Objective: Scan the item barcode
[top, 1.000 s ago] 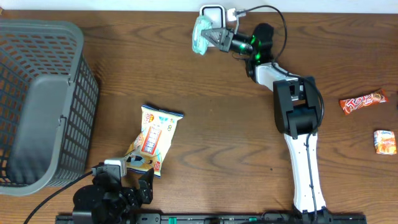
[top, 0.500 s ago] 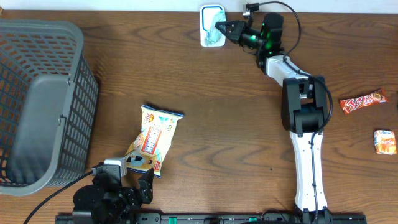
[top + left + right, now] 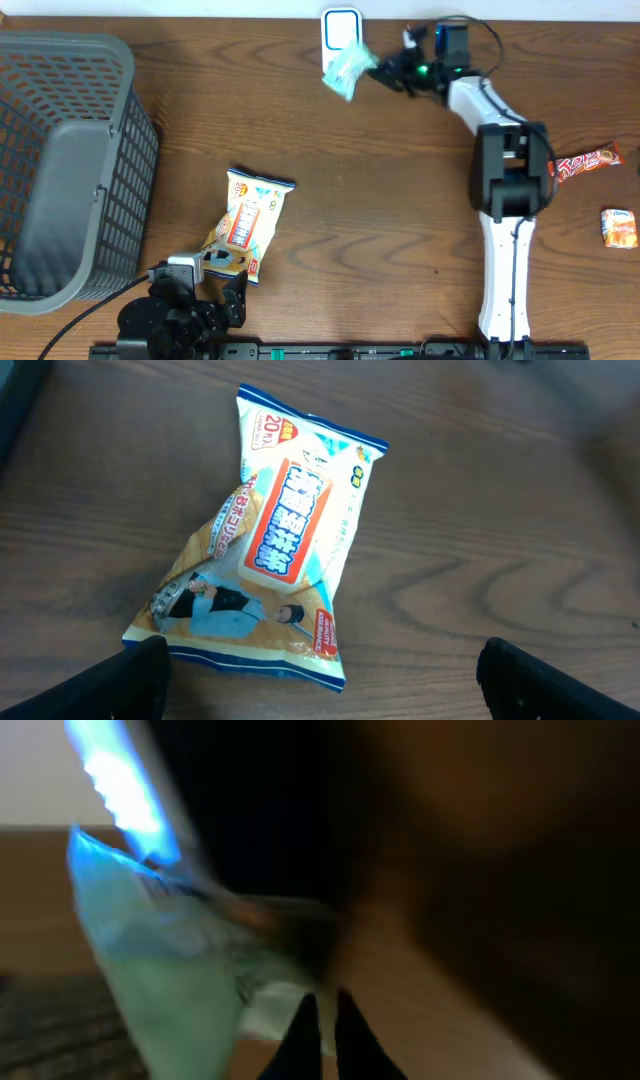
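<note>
**Packet presented at the scanner; no read confirmed**

A grey basket (image 3: pixel 60 160) stands right beside the left gripper (image 3: pixel 203 288), whose jaws are wide apart and hold nothing. One snack packet lies just ahead of it. The right gripper (image 3: pixel 374 70) is pinched together on an edge of the pale green packet (image 3: pixel 346 73), which hangs at its tips just in front of the white scanner (image 3: pixel 341 28). Presenting looks under way, but whether the code registered cannot be told. The snack packet, and the wrapped sweets (image 3: pixel 585 163) beyond the right arm, seem left to scan.
</note>
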Tool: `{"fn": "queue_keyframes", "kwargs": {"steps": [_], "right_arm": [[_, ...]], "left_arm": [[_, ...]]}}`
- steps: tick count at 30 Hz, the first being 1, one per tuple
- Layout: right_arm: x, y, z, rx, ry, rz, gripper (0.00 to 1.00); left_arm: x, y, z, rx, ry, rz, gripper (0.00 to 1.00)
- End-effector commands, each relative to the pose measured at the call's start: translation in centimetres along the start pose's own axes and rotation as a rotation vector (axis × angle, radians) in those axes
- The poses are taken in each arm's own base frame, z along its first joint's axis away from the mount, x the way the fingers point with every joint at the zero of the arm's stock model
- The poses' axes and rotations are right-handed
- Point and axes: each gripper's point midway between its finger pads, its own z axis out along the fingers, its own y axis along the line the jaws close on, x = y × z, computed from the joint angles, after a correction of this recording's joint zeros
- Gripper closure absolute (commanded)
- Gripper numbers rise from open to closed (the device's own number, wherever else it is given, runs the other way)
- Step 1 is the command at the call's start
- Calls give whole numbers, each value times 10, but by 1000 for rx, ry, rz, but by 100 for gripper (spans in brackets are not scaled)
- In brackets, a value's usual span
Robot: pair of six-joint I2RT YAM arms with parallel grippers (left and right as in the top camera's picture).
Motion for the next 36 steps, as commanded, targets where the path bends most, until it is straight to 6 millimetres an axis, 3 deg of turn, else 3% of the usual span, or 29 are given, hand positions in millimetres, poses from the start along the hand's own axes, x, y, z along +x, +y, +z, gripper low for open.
{"fn": "queue_keyframes", "kwargs": {"steps": [1,2,4,6,7,8,9,11,14,16,18,21,24,27,29,36], "right_arm": [[-44,18,-96,376,-221,-270,99],[-47,11,-126,512,-257,-258,99],[-46,7,-165,661,-289,-257,99],[-31,26,-180,647,-213,-370,99],[-22,34,-178,615,-172,-401,74],[-14,39,-173,577,-137,-422,32],[-5,47,-166,524,-95,-449,1],[12,53,-147,433,-23,-459,1],[32,42,-116,420,59,-449,1],[50,37,-85,420,133,-542,1],[59,27,-58,500,174,-653,1],[58,10,-29,686,171,-808,1],[74,20,3,698,215,-998,1],[72,33,14,758,165,-1066,1],[61,44,18,838,88,-1129,1],[53,53,22,874,60,-1229,1]], "left_arm": [[-2,-3,-2,13,-9,-3,2],[-2,-3,-2,13,-8,-3,2],[-2,-3,-2,13,-9,-3,2],[-2,-3,-2,13,-8,-3,2],[-2,-3,-2,13,-8,-3,2],[-2,-3,-2,13,-8,-3,2],[-2,-3,-2,13,-9,-3,2],[-2,-3,-2,13,-9,-3,2],[-2,-3,-2,13,-8,-3,2],[-2,-3,-2,13,-8,-3,2],[-2,-3,-2,13,-8,-3,2],[-2,-3,-2,13,-8,-3,2],[-2,-3,-2,13,-8,-3,2],[-2,-3,-2,13,-8,-3,2],[-2,-3,-2,13,-8,-3,2],[-2,-3,-2,13,-8,-3,2]]}}
